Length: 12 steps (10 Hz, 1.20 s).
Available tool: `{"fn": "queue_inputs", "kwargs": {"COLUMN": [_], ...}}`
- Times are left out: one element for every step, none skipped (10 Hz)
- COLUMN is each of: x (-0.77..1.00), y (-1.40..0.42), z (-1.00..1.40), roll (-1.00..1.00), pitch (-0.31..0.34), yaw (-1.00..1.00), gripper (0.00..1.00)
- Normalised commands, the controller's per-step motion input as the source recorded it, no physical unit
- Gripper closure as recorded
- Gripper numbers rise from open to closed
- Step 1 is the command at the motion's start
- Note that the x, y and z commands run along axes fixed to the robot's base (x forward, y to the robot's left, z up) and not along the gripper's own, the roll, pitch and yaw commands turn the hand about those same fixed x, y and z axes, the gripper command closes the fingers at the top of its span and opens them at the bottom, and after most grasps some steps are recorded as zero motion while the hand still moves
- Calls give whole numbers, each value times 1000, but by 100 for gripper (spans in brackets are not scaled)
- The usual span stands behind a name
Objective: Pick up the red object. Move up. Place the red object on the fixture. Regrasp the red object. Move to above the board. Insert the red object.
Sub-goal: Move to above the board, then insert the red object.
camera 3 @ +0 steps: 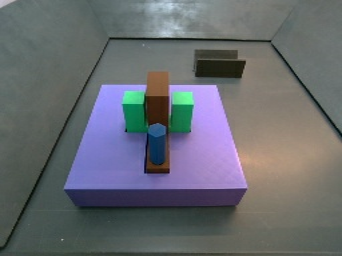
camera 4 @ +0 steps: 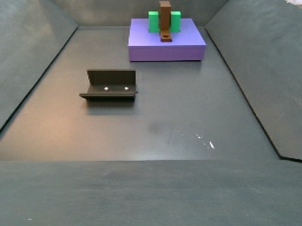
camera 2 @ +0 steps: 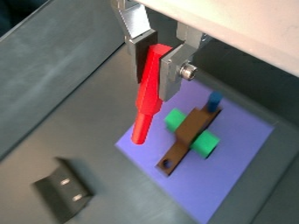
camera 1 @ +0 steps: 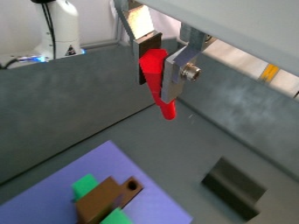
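Note:
In both wrist views my gripper [camera 1: 160, 74] [camera 2: 156, 66] is shut on the red object [camera 1: 165, 106] [camera 2: 142, 112], a slim red peg held by its thick end, with the thin end hanging well below the fingers. It hangs high above the grey floor. The lavender board [camera 2: 242, 156] [camera 1: 107, 161] [camera 3: 203, 152] [camera 4: 167, 49] lies below and to one side. The dark fixture [camera 1: 239, 189] [camera 2: 62, 192] [camera 3: 219, 64] [camera 4: 109, 86] stands apart on the floor with nothing on it. Neither side view shows the gripper or the peg.
On the board stand two green blocks [camera 3: 134, 111] [camera 3: 183, 111], a tall brown bar [camera 3: 158, 98] [camera 2: 187, 140] between them, and a blue peg [camera 3: 156, 141] [camera 2: 214, 101]. Sloped grey walls [camera 4: 35, 79] ring the floor.

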Motion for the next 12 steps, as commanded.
{"fn": "queue_inputs", "kwargs": {"x": [-40, -39, -37, -36, 0, 223, 317, 237, 191, 163, 169, 154], "y": [30, 28, 20, 11, 0, 386, 263, 157, 129, 160, 286, 351], "z": [-4, -7, 1, -6, 0, 0, 0, 109, 149, 123, 0, 0], "roll": [-900, -754, -418, -247, -14, -500, -500, -500, -500, -500, -500, -500], "pitch": [90, 68, 18, -4, 0, 61, 141, 180, 207, 234, 267, 296], "yaw": [-69, -55, -15, -9, 0, -146, -114, -120, -120, -106, -86, -74], "gripper": [100, 100, 100, 100, 100, 100, 100, 100, 100, 100, 100, 100]}}
